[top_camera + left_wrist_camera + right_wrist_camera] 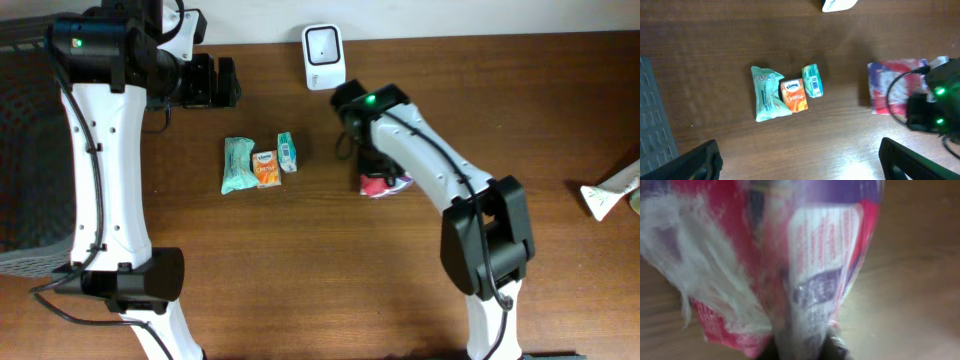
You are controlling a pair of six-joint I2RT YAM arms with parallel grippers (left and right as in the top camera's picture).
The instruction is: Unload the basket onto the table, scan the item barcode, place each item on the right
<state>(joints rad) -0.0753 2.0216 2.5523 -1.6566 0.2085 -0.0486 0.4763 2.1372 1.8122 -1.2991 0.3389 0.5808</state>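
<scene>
Packet (388, 184), red and purple, held up above mid-table (300, 260), just in front of white barcode scanner (323, 55) at far edge. Right gripper (375, 165) on it, jaws pinched on crinkled wrapper end; wrapper fills right wrist view. Left gripper (212, 82) far left, jaws spread wide, holding nothing. Teal wipes pack (237, 165), orange Kleenex pack (265, 168), small teal box (288, 151) bunched together, apart from Packet.
</scene>
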